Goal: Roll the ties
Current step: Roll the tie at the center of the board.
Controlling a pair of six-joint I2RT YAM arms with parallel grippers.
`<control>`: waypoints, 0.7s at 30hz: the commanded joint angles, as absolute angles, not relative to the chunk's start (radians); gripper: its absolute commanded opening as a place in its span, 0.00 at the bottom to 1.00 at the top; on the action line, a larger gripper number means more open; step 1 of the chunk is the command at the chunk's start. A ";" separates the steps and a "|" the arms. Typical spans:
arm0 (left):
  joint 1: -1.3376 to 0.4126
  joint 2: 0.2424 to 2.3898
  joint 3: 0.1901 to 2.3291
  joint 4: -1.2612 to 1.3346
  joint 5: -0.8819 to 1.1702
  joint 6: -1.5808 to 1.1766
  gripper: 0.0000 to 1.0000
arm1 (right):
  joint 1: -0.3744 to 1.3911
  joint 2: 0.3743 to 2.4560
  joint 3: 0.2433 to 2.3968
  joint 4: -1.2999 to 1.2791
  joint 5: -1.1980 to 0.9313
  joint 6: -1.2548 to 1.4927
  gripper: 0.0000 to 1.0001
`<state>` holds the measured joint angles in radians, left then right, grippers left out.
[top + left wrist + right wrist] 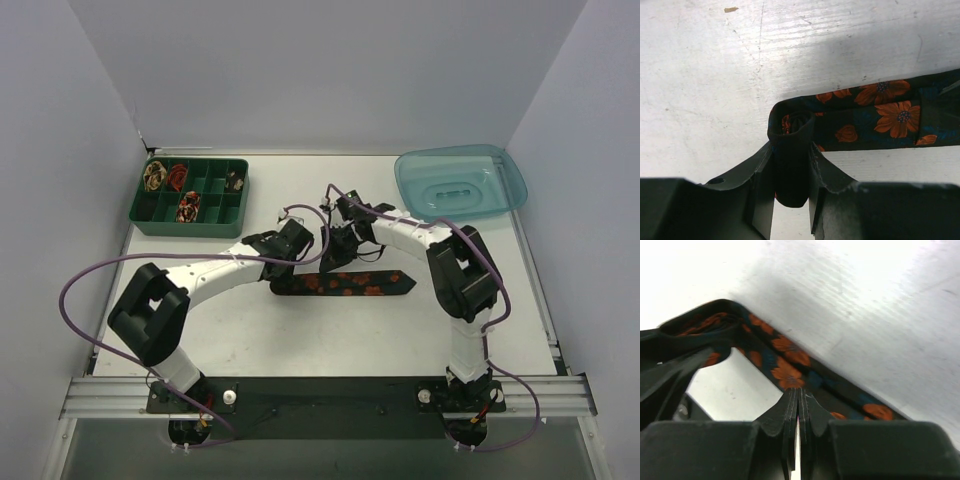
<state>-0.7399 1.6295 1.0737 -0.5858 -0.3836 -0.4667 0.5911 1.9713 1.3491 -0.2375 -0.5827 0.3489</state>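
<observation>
A dark navy tie [345,284] with orange flowers lies across the table's middle, its pointed end to the right. My left gripper [283,262] is shut on the tie's left end, which is curled into a small roll [790,131] between the fingers [760,172]. My right gripper [347,252] is shut, its empty fingertips [791,399] just over the tie [790,367] a little right of the roll. The left gripper's dark fingers show at the left in the right wrist view. Small coiled ties [156,176] sit in a green tray.
The green compartment tray [214,190] stands at the back left with several coiled ties in its cells. An upturned clear blue tub [460,180] lies at the back right. Purple cables loop beside both arms. White walls close in the table.
</observation>
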 commanded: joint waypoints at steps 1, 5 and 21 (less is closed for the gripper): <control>-0.739 1.638 1.112 -0.617 -0.452 -0.446 0.24 | 0.600 1.963 1.341 -0.323 -0.422 0.307 0.04; -0.739 1.651 1.124 -0.638 -0.495 -0.433 0.24 | 0.603 1.991 1.344 -0.386 -0.321 0.302 0.03; -0.749 1.710 1.180 -0.681 -0.581 -0.414 0.24 | 0.629 2.010 1.338 -0.428 -0.445 0.261 0.03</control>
<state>-0.7399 1.6920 1.1213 -0.6529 -0.5282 -0.4297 0.6189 2.0068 1.3479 -0.3656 -0.4141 0.2813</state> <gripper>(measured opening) 0.363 0.038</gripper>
